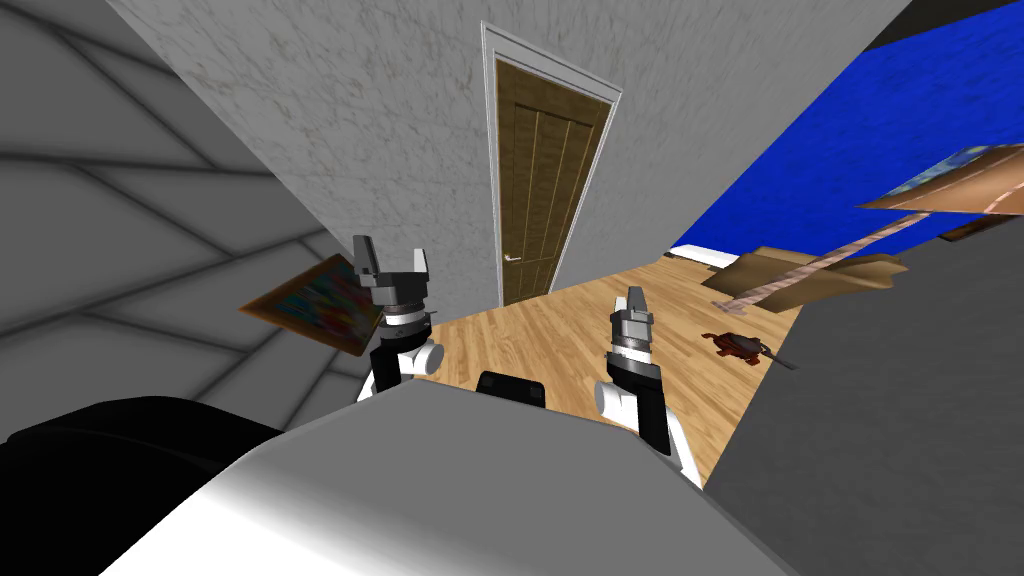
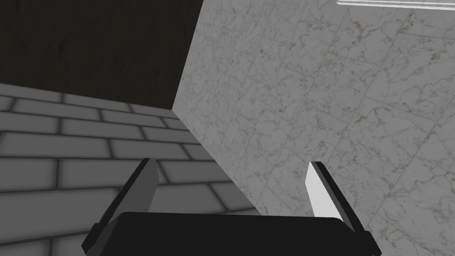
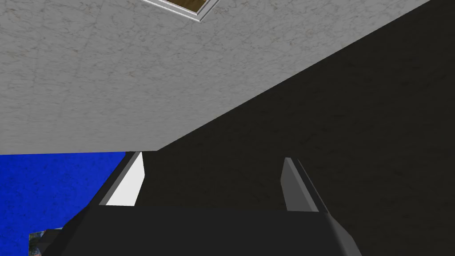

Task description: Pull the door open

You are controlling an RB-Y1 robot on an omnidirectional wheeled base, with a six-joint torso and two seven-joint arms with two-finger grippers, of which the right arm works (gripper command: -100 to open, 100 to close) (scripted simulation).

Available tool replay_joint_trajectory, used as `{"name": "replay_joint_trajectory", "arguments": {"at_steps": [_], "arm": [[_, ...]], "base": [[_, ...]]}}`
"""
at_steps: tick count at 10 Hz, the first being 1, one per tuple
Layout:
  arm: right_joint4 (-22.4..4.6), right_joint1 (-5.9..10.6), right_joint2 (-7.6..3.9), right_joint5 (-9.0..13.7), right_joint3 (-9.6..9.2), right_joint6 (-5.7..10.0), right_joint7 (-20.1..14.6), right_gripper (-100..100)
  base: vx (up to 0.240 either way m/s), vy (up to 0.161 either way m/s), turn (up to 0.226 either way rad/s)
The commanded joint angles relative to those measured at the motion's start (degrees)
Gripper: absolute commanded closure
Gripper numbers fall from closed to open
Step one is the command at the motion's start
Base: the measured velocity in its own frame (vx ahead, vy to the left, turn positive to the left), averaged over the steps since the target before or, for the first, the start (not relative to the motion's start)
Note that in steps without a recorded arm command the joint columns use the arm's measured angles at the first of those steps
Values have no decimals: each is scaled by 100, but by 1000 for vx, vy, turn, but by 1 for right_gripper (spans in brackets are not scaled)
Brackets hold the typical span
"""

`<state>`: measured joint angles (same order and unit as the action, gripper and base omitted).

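Door of brown panelled wood is seen shut in a white frame, set in the grey marbled wall well ahead across the plank floor. A small lever handle is fitted low on its left edge. Left gripper and right gripper are held raised, well apart from it, with fingers spread wide.

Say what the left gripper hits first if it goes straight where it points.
Likely the marbled grey wall, just beside its corner with the brick-patterned wall; depth unclear. The left gripper, open, isn't aimed at the door frame.
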<state>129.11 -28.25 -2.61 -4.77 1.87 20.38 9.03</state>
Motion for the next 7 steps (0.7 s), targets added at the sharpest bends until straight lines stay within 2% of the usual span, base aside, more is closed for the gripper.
{"name": "replay_joint_trajectory", "arguments": {"at_steps": [1, 7], "arm": [[-164, 52, -35, -4, 5, 61, -54, -100], [-970, 305, -190, -25, 32, 358, -318, -100]], "base": [[30, 15, 63], [98, 31, 78]]}}
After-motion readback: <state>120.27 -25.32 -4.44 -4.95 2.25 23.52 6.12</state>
